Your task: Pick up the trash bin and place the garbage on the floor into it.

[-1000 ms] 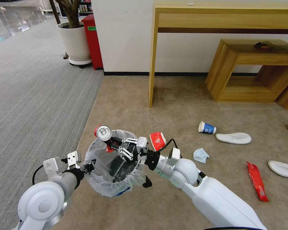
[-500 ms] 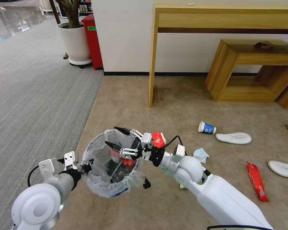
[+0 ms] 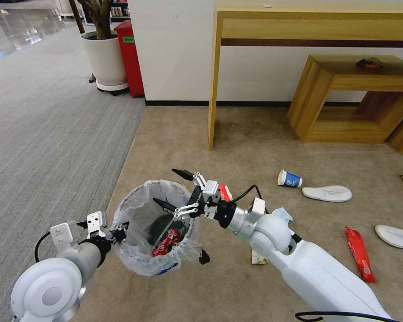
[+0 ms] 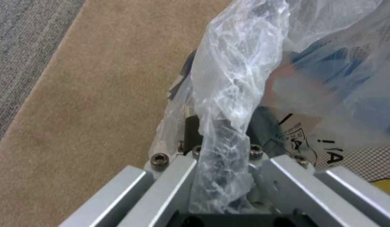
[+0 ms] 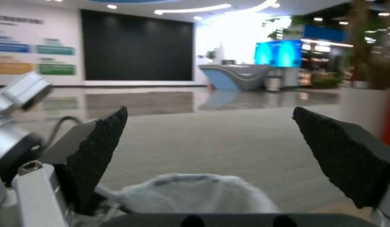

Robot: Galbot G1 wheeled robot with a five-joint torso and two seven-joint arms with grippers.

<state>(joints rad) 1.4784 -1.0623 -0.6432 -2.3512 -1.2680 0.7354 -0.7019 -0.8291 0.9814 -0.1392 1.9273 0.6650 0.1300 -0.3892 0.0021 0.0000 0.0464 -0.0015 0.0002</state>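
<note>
One round, bag-lined trash bin; crinkly rim

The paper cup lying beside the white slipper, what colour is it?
Blue paper cup with a white rim and inside; head view shows it best.

Ahead of you a white wall with dark skirting, a tall light-wood console against it, a low wooden bench beneath, beige carpet underfoot, grey striped carpet to your left, white planter, red cabinet.
</note>
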